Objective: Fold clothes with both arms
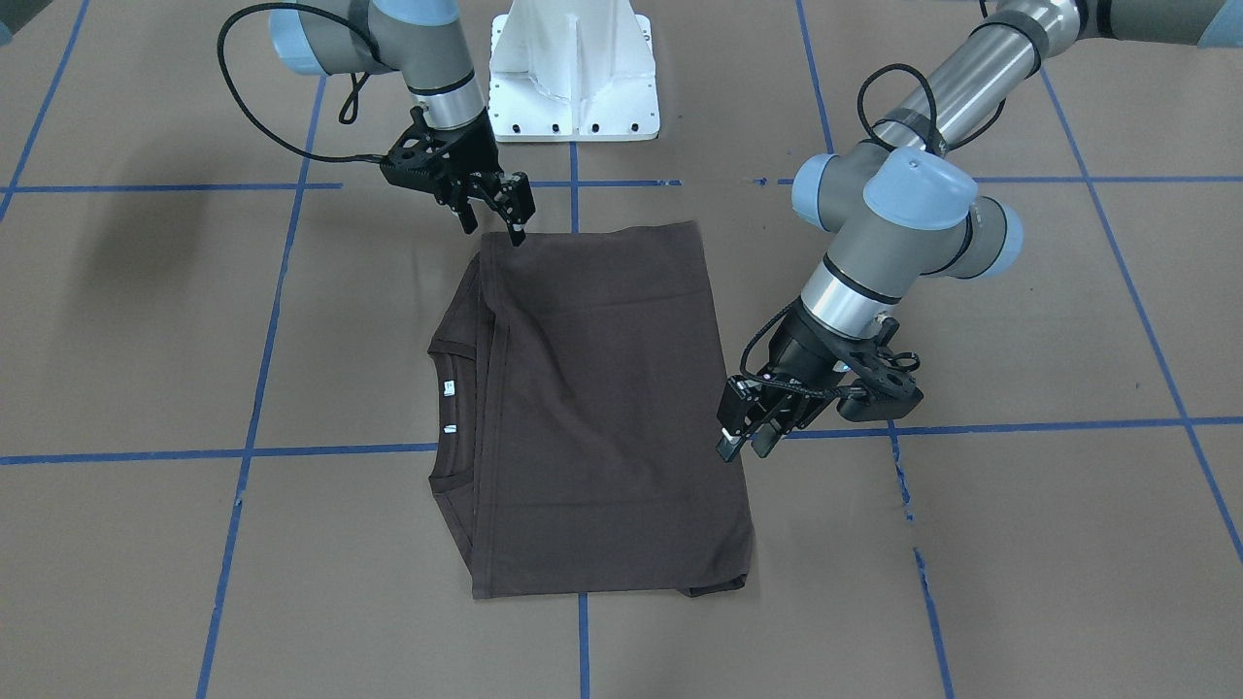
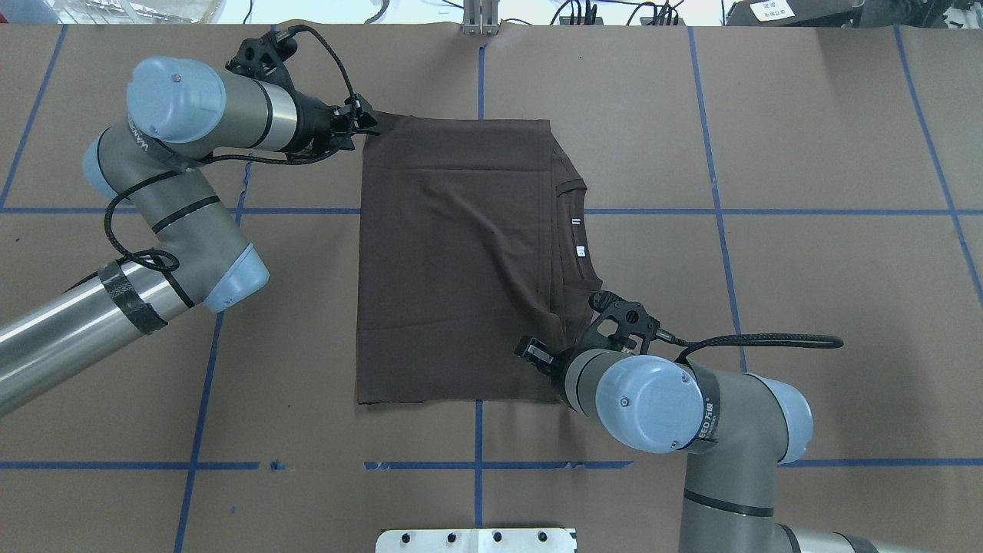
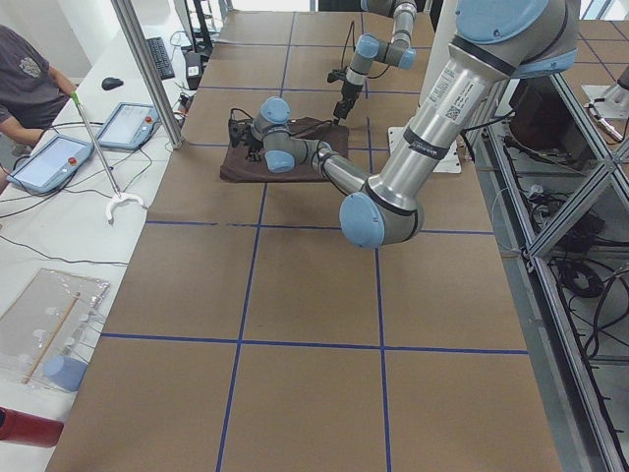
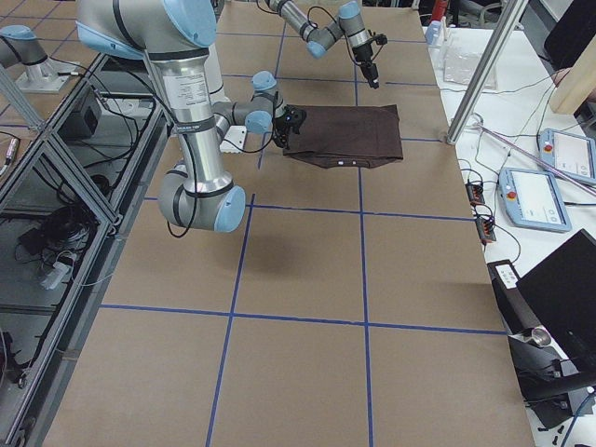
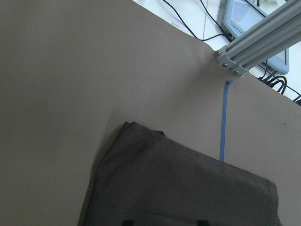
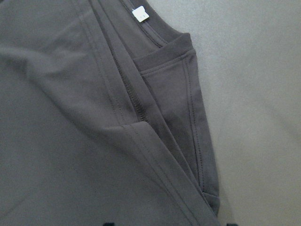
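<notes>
Presently, the dark brown T-shirt is found folded into a long rectangle, laid flat on the surface, with its collar at the right edge. The left hand is held wide above the far left corner. The right hand, likewise wide, is held over the near right corner.

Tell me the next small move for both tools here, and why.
Probably a short descent of the right tool, then shutting on the cloth, while the left stays open. The left tool sits open over the T-shirt at its hem edge, toward the far corner; the right tool sits open at the near corner by the collar. Neither seems to hold fabric, and the exposed collar suggests another fold is due.
</notes>
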Action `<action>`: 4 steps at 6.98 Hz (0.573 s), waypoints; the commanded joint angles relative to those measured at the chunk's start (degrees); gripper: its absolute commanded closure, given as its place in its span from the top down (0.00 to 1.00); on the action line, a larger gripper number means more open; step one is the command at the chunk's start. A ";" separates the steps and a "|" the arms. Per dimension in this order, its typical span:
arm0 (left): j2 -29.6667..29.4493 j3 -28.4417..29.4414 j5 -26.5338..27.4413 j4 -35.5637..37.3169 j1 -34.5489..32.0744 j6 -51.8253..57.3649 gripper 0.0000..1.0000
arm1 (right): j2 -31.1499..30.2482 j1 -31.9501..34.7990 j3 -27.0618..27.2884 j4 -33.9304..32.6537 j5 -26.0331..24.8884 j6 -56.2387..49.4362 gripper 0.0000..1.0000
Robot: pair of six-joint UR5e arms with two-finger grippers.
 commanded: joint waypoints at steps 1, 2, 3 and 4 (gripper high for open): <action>-0.01 -0.09 -0.02 0.00 0.05 -0.08 0.57 | 0.29 -0.07 -2.29 -1.68 0.34 -0.39 0.78; -0.01 -0.09 -0.02 0.00 0.05 -0.08 0.57 | 0.64 -0.07 -2.30 -4.13 0.43 -0.56 0.76; -0.01 -0.09 -0.02 0.00 0.14 -0.17 0.57 | 0.64 -0.07 -2.30 -4.33 0.52 -0.56 0.71; 0.08 -0.09 -0.02 -0.09 0.66 -0.17 0.57 | 0.64 -0.07 -2.30 -4.33 0.52 -0.56 0.64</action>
